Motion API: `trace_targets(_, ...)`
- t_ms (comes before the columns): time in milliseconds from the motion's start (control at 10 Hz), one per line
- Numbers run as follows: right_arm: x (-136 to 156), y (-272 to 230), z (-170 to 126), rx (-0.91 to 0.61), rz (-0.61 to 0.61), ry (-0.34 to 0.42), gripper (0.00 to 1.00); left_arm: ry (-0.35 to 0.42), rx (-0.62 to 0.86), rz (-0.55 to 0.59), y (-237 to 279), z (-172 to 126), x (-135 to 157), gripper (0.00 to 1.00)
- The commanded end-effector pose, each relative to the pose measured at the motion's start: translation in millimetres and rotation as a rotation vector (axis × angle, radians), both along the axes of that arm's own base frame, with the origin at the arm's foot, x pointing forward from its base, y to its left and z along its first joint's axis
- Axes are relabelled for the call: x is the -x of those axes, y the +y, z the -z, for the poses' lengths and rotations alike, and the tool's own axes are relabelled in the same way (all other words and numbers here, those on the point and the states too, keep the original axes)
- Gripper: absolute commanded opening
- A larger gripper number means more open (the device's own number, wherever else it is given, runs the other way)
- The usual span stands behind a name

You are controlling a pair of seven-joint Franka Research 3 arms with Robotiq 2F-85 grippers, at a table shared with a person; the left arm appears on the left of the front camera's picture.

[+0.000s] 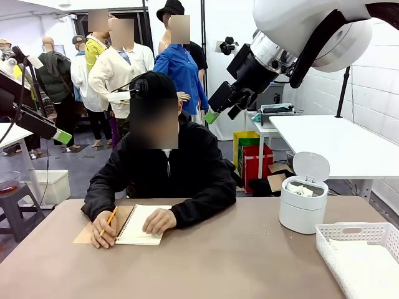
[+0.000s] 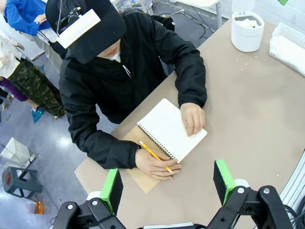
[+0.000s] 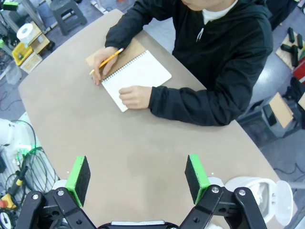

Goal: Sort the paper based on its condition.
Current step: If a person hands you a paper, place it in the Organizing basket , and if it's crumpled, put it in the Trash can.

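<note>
Paper wads [image 1: 301, 189] in bin [image 1: 301, 217]; notebook [image 1: 138, 219] under person's hand [image 1: 159, 222].

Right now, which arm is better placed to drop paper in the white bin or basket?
Probably the right. The bin and basket stand on the robot's right side, and the open right pincer hangs near the bin. The left pincer hangs toward the notebook, farther off.

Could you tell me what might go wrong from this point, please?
1. One hand lies on the notebook and another holds a pencil. The left claw, open and pointing at them, might strike them if it came down.
2. The open bin stands near the basket. The right claw, reaching for either, could tip the bin.
</note>
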State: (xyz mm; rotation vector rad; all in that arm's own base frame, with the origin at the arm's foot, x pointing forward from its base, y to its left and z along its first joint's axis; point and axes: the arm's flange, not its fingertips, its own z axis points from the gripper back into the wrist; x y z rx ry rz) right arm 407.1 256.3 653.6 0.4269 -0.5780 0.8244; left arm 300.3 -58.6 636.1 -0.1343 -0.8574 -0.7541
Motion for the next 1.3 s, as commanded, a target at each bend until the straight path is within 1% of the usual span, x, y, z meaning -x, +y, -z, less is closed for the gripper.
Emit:
trace_targets(0, -0.1, -0.8, -0.3, -0.003, 0.007, 0.003, 1.0, 0.0, -0.004, -0.006, 0.2, 0.2, 0.1, 1.0)
trace_targets(1200, -0.1, -0.8, -0.3, -0.003, 0.007, 0.003, 1.0, 0.0, -0.004, -0.006, 0.2, 0.2, 0.1, 1.0)
